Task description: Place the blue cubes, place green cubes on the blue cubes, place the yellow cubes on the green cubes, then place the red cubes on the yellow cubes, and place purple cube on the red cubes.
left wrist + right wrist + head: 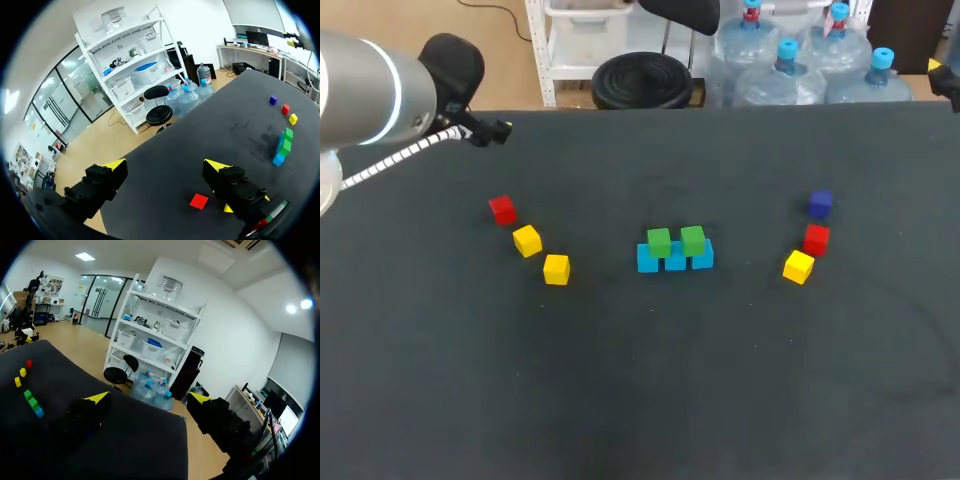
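A row of blue cubes (675,259) sits mid-table with two green cubes (659,241) (693,239) on top. To its left lie a red cube (502,209) and two yellow cubes (527,240) (556,268). To its right lie the purple cube (821,203), a red cube (816,239) and a yellow cube (799,266). My left gripper (166,165) hangs open and empty over the far left corner, with the red cube (199,201) just under and ahead of it. My right gripper (149,397) is open and empty at the far right corner, far from the stack (33,403).
The dark table (640,400) has a wide bare stretch along its front. My left arm (370,90) stands over the far left corner. Only a bit of my right arm (945,82) shows at the far right edge.
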